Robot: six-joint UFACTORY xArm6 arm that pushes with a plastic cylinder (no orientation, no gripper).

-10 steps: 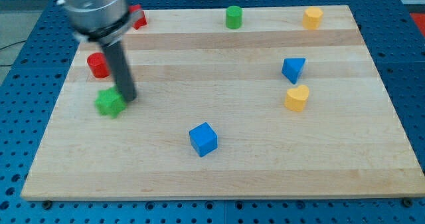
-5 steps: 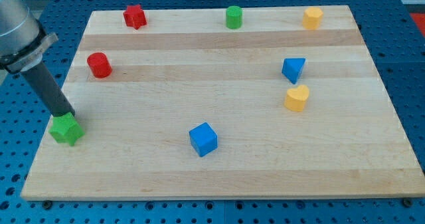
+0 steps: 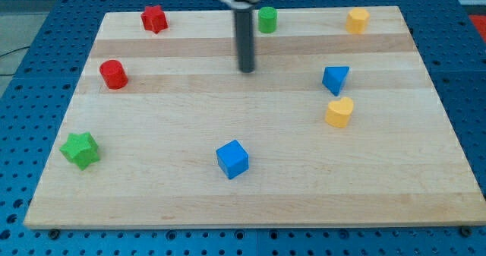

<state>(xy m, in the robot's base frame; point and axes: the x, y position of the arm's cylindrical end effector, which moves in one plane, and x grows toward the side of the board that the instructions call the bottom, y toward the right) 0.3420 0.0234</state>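
My tip [image 3: 246,70] rests on bare wood in the upper middle of the board [image 3: 250,188], touching no block. The green cylinder [image 3: 266,19] is nearest, a little above and to the right of it. A blue triangular block [image 3: 335,79] lies off to its right, with a yellow heart-shaped block [image 3: 339,112] just below that one. A blue cube [image 3: 232,159] sits well below my tip. A red cylinder [image 3: 113,74] stands far to the left. The green star block [image 3: 80,149] rests near the board's left edge.
A red star-shaped block [image 3: 154,18] sits at the top left and a yellow block [image 3: 358,19] at the top right. The wooden board lies on a blue perforated table [image 3: 23,96].
The rod pushed the green star down and left toward the board's left edge, then left it and swung right and up to the upper middle. The other blocks stayed put.
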